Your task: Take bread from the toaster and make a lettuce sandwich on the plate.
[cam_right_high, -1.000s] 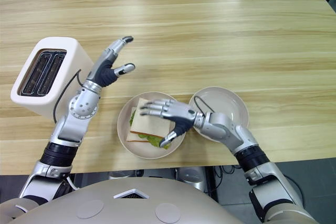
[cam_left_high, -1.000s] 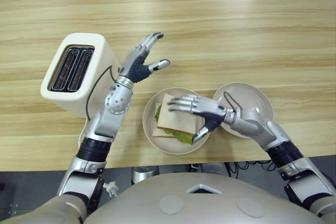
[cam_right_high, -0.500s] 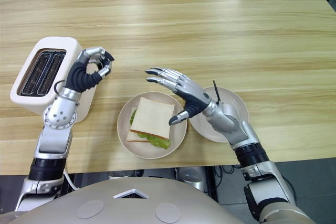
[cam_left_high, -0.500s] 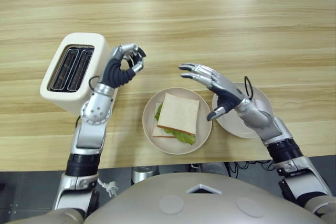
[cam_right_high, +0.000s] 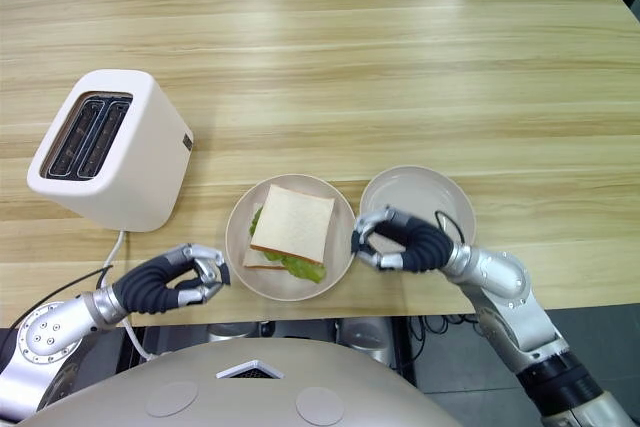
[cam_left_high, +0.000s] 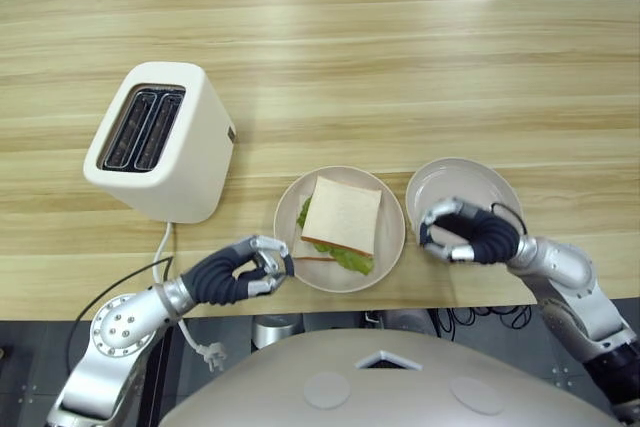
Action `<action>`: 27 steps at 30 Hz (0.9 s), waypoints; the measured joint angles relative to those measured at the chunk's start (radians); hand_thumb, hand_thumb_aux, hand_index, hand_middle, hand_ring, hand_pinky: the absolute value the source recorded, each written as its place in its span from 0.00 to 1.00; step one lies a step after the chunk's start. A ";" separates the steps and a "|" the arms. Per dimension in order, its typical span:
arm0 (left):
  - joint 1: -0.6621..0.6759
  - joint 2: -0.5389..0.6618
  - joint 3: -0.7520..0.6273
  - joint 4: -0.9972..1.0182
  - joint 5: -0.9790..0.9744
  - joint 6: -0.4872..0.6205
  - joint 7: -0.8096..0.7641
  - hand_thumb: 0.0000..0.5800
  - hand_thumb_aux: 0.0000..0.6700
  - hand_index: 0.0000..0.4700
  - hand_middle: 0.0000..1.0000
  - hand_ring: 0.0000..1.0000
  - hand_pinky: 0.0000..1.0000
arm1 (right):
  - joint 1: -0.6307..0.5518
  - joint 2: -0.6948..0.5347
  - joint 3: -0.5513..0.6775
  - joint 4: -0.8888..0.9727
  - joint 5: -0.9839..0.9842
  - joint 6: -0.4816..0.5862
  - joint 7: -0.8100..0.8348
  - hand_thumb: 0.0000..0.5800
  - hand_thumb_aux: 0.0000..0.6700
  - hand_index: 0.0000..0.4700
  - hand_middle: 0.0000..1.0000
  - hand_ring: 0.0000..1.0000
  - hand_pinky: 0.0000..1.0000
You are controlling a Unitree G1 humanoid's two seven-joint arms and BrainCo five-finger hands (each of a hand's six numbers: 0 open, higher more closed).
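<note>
Nearest, we see the left hand [cam_left_high: 250,269] curled closed and holding nothing, just left of the plate [cam_left_high: 388,247]. The right hand [cam_left_high: 462,234], also curled and empty, is just right of the plate, over the near rim of a second plate [cam_left_high: 465,179]. The sandwich [cam_left_high: 342,212] lies on the plate between them, touching neither hand. Farther left of the plate stands the toaster [cam_left_high: 165,157].

Left hand [cam_left_high: 250,272] sits low at about 7 o'clock in the view, fingers curled into a loose fist with nothing in it, knuckles facing 3 o'clock. Left forearm [cam_left_high: 125,325] trails from the wrist toward 8 o'clock. Right hand [cam_left_high: 462,235] is at about 4 o'clock, fingers also curled in against the thumb and holding nothing, knuckles facing 9 o'clock. Right forearm [cam_left_high: 565,272] runs off toward 4 o'clock. The hands are well apart, fists facing each other.
</note>
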 measured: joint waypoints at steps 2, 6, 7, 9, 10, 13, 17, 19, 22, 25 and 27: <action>-0.011 0.006 -0.016 0.026 0.075 0.001 0.008 1.00 1.00 0.98 1.00 1.00 1.00 | 0.002 -0.002 0.015 0.026 -0.147 -0.002 0.005 1.00 1.00 0.98 1.00 1.00 1.00; -0.054 0.006 -0.045 0.063 0.266 0.005 0.062 1.00 1.00 0.98 1.00 1.00 1.00 | -0.015 0.016 0.035 0.090 -0.477 -0.029 -0.048 1.00 1.00 0.98 1.00 1.00 1.00; -0.065 0.007 -0.060 0.068 0.315 0.005 0.075 1.00 1.00 0.98 1.00 1.00 1.00 | -0.022 0.027 0.038 0.093 -0.525 -0.036 -0.059 1.00 1.00 0.98 1.00 1.00 1.00; -0.084 0.006 -0.101 0.074 0.411 0.005 0.095 1.00 1.00 0.98 1.00 1.00 1.00 | -0.038 0.050 0.047 0.100 -0.627 -0.060 -0.091 1.00 1.00 0.98 1.00 1.00 1.00; -0.091 0.004 -0.122 0.076 0.459 0.004 0.105 1.00 1.00 0.98 1.00 1.00 1.00 | -0.043 0.059 0.053 0.111 -0.675 -0.072 -0.108 1.00 1.00 0.98 1.00 1.00 1.00; -0.119 0.001 -0.163 0.103 0.548 0.003 0.124 1.00 1.00 0.98 1.00 1.00 1.00 | -0.048 0.068 0.064 0.144 -0.774 -0.090 -0.138 1.00 1.00 0.98 1.00 1.00 1.00; -0.127 0.003 -0.222 0.113 0.631 0.002 0.133 1.00 1.00 0.98 1.00 1.00 1.00 | -0.084 0.076 0.068 0.172 -0.909 -0.129 -0.194 1.00 1.00 0.98 1.00 1.00 1.00; -0.125 0.006 -0.242 0.118 0.657 0.002 0.132 1.00 1.00 0.98 1.00 1.00 1.00 | -0.093 0.086 0.078 0.172 -0.943 -0.140 -0.206 1.00 1.00 0.98 1.00 1.00 1.00; -0.126 0.014 -0.262 0.153 0.686 0.002 0.131 1.00 1.00 0.98 1.00 1.00 1.00 | -0.102 0.091 0.102 0.175 -0.977 -0.158 -0.211 1.00 1.00 0.98 1.00 1.00 1.00; -0.144 0.009 -0.268 0.166 0.696 -0.001 0.137 1.00 1.00 0.98 1.00 1.00 1.00 | -0.117 0.105 0.108 0.189 -0.988 -0.168 -0.215 1.00 1.00 0.98 1.00 1.00 1.00; -0.193 -0.008 -0.271 0.195 0.716 -0.003 0.157 1.00 1.00 0.98 1.00 1.00 1.00 | -0.143 0.125 0.120 0.204 -0.998 -0.173 -0.218 1.00 1.00 0.98 1.00 1.00 1.00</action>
